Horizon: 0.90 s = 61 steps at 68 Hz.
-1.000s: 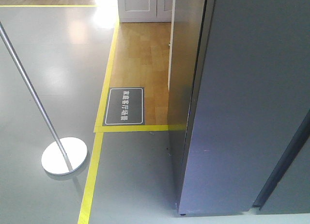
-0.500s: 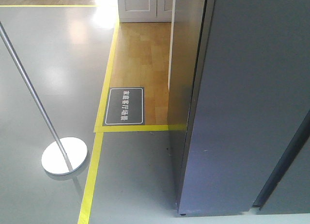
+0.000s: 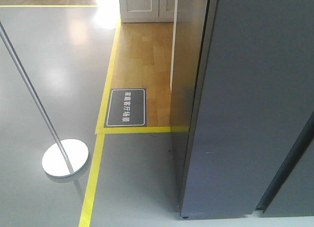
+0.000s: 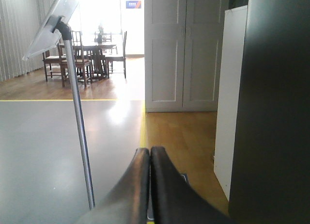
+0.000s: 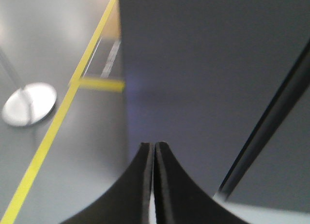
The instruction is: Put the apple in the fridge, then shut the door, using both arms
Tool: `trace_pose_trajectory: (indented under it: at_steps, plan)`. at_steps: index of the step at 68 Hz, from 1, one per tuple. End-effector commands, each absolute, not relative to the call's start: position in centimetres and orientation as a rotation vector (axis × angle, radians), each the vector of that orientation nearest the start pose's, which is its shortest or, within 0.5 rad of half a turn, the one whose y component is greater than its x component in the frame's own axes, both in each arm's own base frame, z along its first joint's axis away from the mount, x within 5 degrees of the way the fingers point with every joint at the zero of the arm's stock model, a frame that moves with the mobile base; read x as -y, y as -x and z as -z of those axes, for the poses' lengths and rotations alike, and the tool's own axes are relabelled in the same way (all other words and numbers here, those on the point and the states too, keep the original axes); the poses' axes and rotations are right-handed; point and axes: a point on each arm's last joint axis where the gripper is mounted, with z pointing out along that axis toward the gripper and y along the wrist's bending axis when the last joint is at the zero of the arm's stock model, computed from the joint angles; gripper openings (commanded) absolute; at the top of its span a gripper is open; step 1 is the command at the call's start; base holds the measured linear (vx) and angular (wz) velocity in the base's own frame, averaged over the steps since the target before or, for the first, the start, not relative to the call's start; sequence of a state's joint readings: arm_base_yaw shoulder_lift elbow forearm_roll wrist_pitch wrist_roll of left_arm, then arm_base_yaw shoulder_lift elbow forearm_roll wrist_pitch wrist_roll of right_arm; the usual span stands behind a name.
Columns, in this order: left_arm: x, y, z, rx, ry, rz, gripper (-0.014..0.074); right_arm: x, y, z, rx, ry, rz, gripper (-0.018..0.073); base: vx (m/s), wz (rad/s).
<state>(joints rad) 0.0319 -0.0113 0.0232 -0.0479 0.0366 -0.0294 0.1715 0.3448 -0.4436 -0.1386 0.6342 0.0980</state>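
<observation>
The fridge (image 3: 189,89) fills the right of the front view as a tall dark grey body. Its flat door (image 3: 255,104) faces me with its grey outside and lies against the body along a thin dark seam; no white inside shows. The same grey door (image 5: 203,64) fills the right wrist view, close ahead of my right gripper (image 5: 154,144), which is shut on nothing. The left gripper (image 4: 150,149) is also shut and empty, pointing along the floor past the fridge's dark side (image 4: 276,112). The apple is out of view.
A metal stand with a round base (image 3: 65,157) and slanted pole (image 4: 77,112) is on the grey floor to the left. Yellow floor tape (image 3: 98,158) borders a wooden floor with a dark sign (image 3: 126,107). A white panel (image 4: 232,103) stands beyond the fridge. White cupboard doors (image 4: 184,49) are behind.
Nothing in the front view has moved.
</observation>
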Motion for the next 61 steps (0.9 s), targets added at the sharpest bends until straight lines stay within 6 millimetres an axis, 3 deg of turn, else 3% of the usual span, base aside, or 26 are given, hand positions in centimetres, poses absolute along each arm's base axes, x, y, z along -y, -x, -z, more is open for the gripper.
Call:
trace_pose_trajectory:
  at_steps: [1, 15, 26, 61]
  plan:
    - [-0.2, -5.5, -20.6, -1.450, 0.094, 0.049, -0.0006, -0.1, -6.8, -28.0, -1.777, 0.109, 0.043, -0.0003, 0.00, 0.00]
    - [-0.2, -5.5, -20.6, -1.450, 0.094, 0.049, -0.0006, 0.2, -6.1, -22.5, -1.623, 0.052, 0.079, -0.0003, 0.00, 0.00]
    - [-0.2, -5.5, -20.6, -1.450, 0.094, 0.049, -0.0006, 0.0, -5.8, -19.8, -1.546, 0.056, 0.064, -0.0003, 0.00, 0.00]
    - [-0.2, -5.5, -20.6, -1.450, 0.094, 0.049, -0.0006, -0.1, -5.6, -20.7, -1.442, 0.001, -0.011, -0.0003, 0.00, 0.00]
